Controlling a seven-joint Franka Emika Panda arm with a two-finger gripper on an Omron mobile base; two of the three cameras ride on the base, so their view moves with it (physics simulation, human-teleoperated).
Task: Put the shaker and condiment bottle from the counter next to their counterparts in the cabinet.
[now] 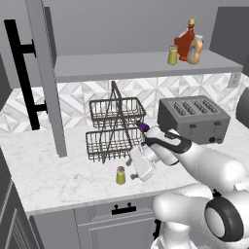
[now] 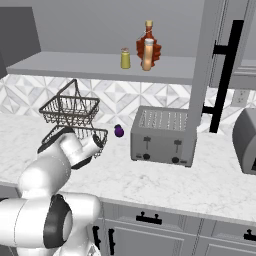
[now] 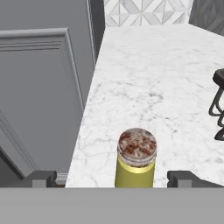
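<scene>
The small olive-yellow shaker (image 1: 120, 175) with a brownish cap stands upright near the front edge of the marble counter (image 1: 58, 175). My gripper (image 1: 130, 174) is low beside it and open. In the hand view the shaker (image 3: 136, 159) stands between the two fingertips (image 3: 43, 178), untouched. On the cabinet shelf (image 1: 121, 65) the twin shaker (image 1: 172, 55), the dark-red bottle (image 1: 185, 41) and the orange-tan condiment bottle (image 1: 195, 51) stand close together. The right base view shows the same shelf (image 2: 75, 62) with twin shaker (image 2: 125, 58), condiment bottle (image 2: 147, 54) and red bottle (image 2: 151, 46).
A two-tier wire basket (image 1: 114, 126) stands just behind my hand, with a small purple object (image 1: 144, 127) beside it. A toaster (image 1: 193, 118) sits at the right. The open cabinet door (image 1: 46, 73) with its black bar handle (image 1: 22, 73) hangs at the left. Drawer fronts (image 1: 124, 209) lie below.
</scene>
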